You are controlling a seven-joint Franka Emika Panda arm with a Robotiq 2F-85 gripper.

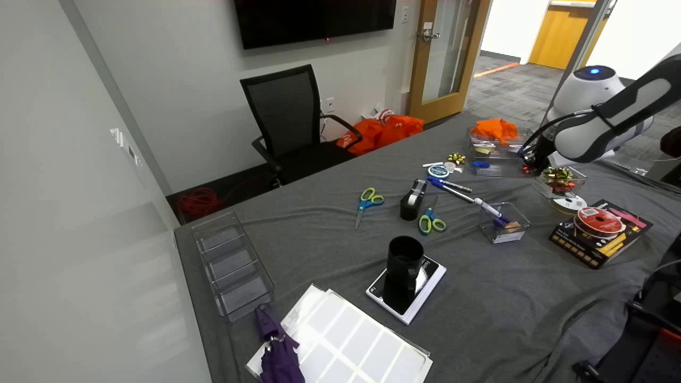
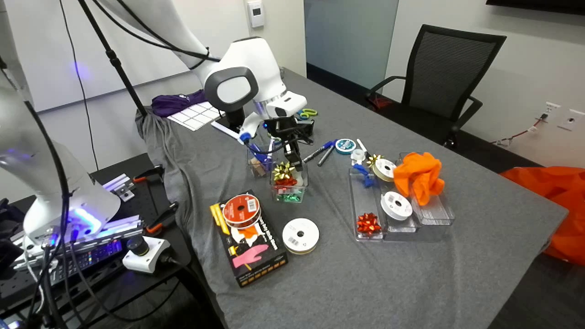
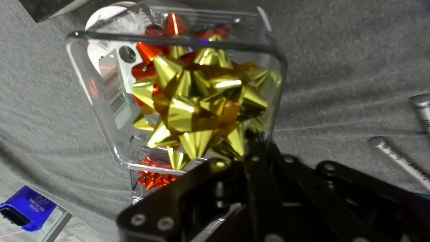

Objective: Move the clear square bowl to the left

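Wrist view puts the gripper (image 3: 261, 149) closed down narrow, seemingly pinching one wall of the clear square bowl (image 3: 188, 41) at its tip, so a slow, level leftward carry should keep the gold bow (image 3: 201, 107) inside.

Table (image 1: 319, 244): creased grey cloth (image 2: 475, 256) over all I can see of it
Scissors (image 1: 365, 204): two pairs, a black tape dispenser (image 1: 410, 210) between them
Black box (image 2: 255, 250): flat, a white spool (image 2: 305, 230) just beside it
Divided clear tray (image 1: 232, 261): near the edge
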